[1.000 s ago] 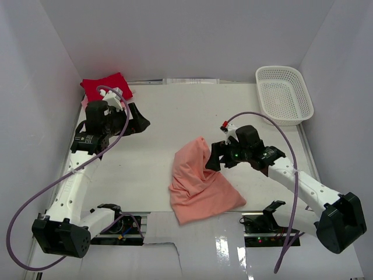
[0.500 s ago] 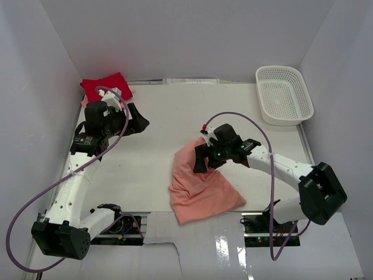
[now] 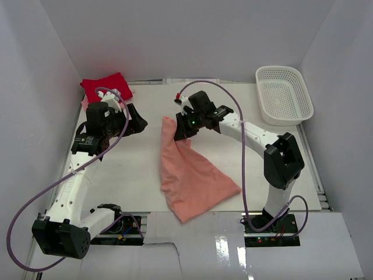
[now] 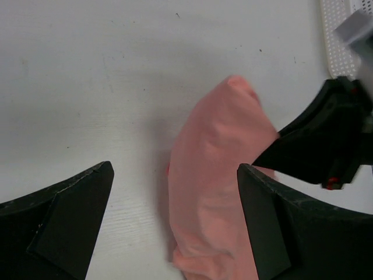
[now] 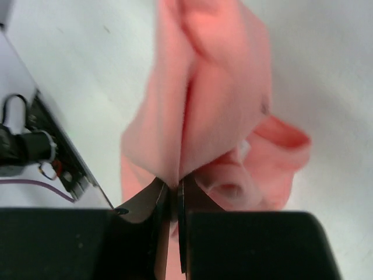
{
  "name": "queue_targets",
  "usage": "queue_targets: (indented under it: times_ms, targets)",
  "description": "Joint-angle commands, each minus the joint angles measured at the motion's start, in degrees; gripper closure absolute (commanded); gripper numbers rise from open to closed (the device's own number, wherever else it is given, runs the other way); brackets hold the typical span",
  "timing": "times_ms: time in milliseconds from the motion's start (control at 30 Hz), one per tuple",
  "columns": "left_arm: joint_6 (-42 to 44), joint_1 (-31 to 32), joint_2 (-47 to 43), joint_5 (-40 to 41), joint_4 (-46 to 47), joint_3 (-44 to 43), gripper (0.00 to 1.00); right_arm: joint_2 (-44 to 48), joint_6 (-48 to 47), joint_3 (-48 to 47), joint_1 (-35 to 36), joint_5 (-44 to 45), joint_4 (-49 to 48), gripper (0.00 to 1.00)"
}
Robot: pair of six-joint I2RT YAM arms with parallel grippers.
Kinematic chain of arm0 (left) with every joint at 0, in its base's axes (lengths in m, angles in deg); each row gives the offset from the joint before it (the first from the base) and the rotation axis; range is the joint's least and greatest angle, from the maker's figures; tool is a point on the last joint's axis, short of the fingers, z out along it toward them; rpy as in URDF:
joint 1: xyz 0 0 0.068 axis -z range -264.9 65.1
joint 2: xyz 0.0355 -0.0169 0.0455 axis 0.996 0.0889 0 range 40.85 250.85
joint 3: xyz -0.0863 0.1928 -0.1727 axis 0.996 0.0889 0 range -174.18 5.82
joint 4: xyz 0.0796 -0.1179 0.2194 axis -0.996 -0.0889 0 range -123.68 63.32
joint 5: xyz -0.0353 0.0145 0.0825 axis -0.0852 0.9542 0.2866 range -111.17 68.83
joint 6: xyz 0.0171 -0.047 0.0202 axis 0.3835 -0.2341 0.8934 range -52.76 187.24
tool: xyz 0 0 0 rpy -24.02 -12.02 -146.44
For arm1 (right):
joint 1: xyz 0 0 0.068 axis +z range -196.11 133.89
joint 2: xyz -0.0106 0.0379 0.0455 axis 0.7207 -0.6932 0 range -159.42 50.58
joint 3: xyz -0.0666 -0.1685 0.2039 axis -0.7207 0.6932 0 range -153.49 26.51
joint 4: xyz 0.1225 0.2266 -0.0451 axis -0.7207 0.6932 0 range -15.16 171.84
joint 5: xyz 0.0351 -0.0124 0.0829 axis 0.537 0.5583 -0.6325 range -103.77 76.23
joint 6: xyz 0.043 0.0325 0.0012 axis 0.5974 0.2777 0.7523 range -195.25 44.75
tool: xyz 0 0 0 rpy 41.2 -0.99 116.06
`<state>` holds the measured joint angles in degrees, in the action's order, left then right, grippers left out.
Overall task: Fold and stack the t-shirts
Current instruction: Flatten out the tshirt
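Note:
The salmon-pink t-shirt [image 3: 195, 178] lies crumpled mid-table, one end lifted toward the back left. My right gripper [image 3: 179, 133] is shut on that raised end; in the right wrist view the jaws [image 5: 173, 188] pinch a fold of the cloth [image 5: 215, 105]. My left gripper [image 3: 139, 121] hovers open just left of the lifted cloth, nothing between its fingers. In the left wrist view its fingertips [image 4: 175, 169] frame the salmon shirt [image 4: 218, 175], with the right gripper [image 4: 326, 146] dark beyond it. A bright red t-shirt [image 3: 105, 86] sits in the back left corner, a pale pink edge [image 3: 85, 102] showing beside it.
A white lattice basket [image 3: 284, 93] stands at the back right. White walls close in the table on the left, back and right. A purple cable loops above each arm.
My right gripper shut on the salmon-pink shirt's upper end and swept it toward the back left, stretching the cloth. The left arm barely moved.

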<state>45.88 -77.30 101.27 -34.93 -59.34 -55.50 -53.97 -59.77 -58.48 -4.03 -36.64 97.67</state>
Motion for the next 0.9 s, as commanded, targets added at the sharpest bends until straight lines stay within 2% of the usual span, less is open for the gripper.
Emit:
queue_targets:
  times_ms: [0, 67, 100, 133, 200, 233, 267, 367, 433, 467, 500, 533, 567, 633, 767, 867]
  targets:
    - [-0.34, -0.12, -1.62, 2.86, -0.64, -0.82, 0.02, 4.17, -2.65, -13.70, -0.86, -3.15, 2.74, 0.92]
    - [0.01, -0.12, -1.62, 3.12, -1.08, -1.08, 0.02, 9.61, -1.34, -13.45, -6.81, -3.66, 2.05, 0.92]
    - [0.01, -0.12, -1.80, 3.47, -1.35, -1.08, 0.02, 11.63, 1.19, -9.71, -9.80, -6.02, 0.83, 0.92]
    - [0.09, -0.12, -1.97, 3.48, -1.35, -1.00, 0.02, 16.18, 2.52, -6.45, -16.44, -6.56, -2.23, 0.92]
    - [0.01, -0.12, -2.06, 3.56, -1.35, -0.82, 0.02, 19.46, 3.93, 2.93, -22.20, -3.24, -1.74, 0.92]
    - [-0.08, -0.12, -2.15, 3.48, -1.17, -0.47, 0.02, 20.26, 3.16, 5.08, -26.40, -2.97, -0.34, 0.92]
    - [-0.25, -0.12, -2.24, 3.30, -1.00, -0.12, 0.02, 19.40, 1.32, 6.06, -27.66, -2.62, 6.02, 0.92]
    - [-0.43, -0.12, -1.71, 2.60, -0.56, 0.41, 0.02, 17.02, -4.58, 10.26, -28.20, 4.56, 16.51, 0.92]
    - [-0.69, -0.21, -1.45, 1.99, -0.29, 0.50, 0.02, 16.58, -6.69, 16.24, -27.67, 5.38, 17.68, 0.78]
    - [-0.78, -0.13, -1.27, 1.81, 0.05, 0.67, 0.02, 16.31, -6.52, 17.57, -27.41, 7.91, 18.04, 0.66]
    - [-1.13, -0.12, -1.10, 1.46, 0.49, 0.85, 0.02, 16.31, -5.04, 18.62, -26.36, 9.93, 18.30, 0.22]
    - [-1.22, -0.12, -1.01, 0.85, 0.67, 0.85, 0.02, 16.22, -4.50, 18.37, -25.66, 11.78, 18.74, 0.05]
    - [-1.40, -0.12, -0.57, 0.49, 0.85, 0.85, 0.02, 16.40, -3.80, 18.02, -24.95, 15.98, 19.00, 0.10]
    - [-1.57, -0.12, -0.22, 0.14, 0.94, 0.68, 0.02, 17.53, -2.31, 15.40, -23.37, 19.43, 19.01, 0.10]
    - [-1.49, -0.12, 0.83, -0.83, 1.20, 0.76, 0.02, 19.30, -1.86, 9.77, -19.42, 17.69, 13.74, 0.07]
    - [-1.31, -0.12, 2.67, -2.58, 1.20, 1.20, 0.02, 13.87, -3.17, 0.49, -14.50, 17.69, 14.35, 0.08]
